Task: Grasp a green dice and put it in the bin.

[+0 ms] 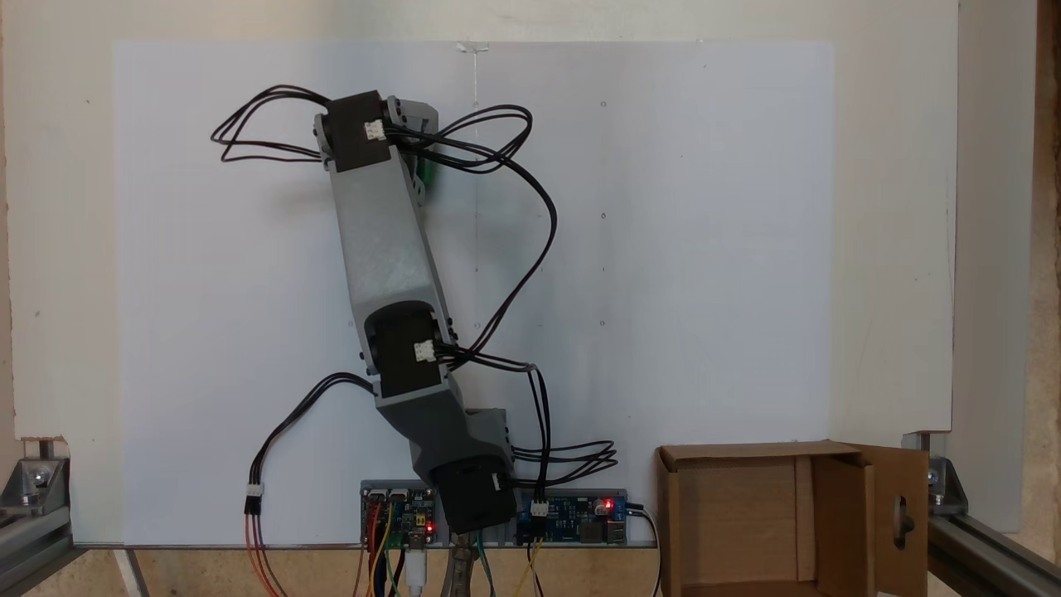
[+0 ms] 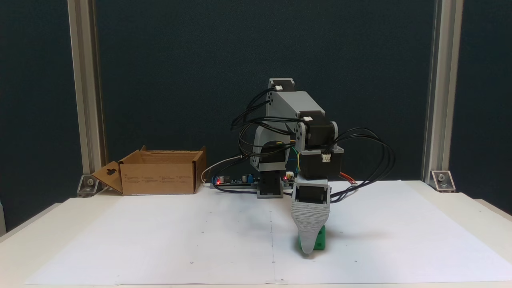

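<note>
One Koch arm (image 1: 390,274) stretches up the picture in a fixed view from above, over a white paper sheet (image 1: 704,249) spread on the surface. Its wrist end, ringed by loops of black cable (image 1: 506,274), covers most of the green dice (image 1: 428,172), of which a thin green sliver peeks out just right of the wrist. The cardboard bin (image 1: 671,497) sits at the lower right, open, well apart from the dice, with a holed flap (image 1: 899,514) folded outward.

From the front in a fixed view, the end effector (image 2: 309,247) points straight down to the paper, its ribbed grey finger (image 2: 311,220) standing in front of the dice (image 2: 320,241); green shows on both sides of the tip. Its jaws line up one behind the other, so I cannot tell whether it is clamped on the dice or released. The dice rests on the sheet (image 2: 160,240). The bin (image 2: 158,178) stands at the far left near the arm's base and circuit board (image 2: 236,182).
</note>
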You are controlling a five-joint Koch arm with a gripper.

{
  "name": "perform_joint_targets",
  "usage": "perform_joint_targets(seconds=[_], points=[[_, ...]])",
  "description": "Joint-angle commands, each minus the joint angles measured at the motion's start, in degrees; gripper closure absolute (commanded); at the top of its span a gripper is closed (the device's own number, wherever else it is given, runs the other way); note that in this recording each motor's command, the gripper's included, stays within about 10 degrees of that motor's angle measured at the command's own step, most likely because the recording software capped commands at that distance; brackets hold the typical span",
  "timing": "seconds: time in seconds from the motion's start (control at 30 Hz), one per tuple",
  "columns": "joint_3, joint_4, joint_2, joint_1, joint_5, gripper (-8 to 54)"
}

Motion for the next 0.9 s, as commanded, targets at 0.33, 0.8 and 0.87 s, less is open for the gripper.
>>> perform_joint_targets(seconds=[0.33,0.8,0.87], points=[[-3.52,0.26,0.18,0.26,2.99,7.5],[-3.52,0.44,-0.09,-0.62,2.9,14.7],[-3.52,0.26,-0.09,-0.62,2.9,14.8]])
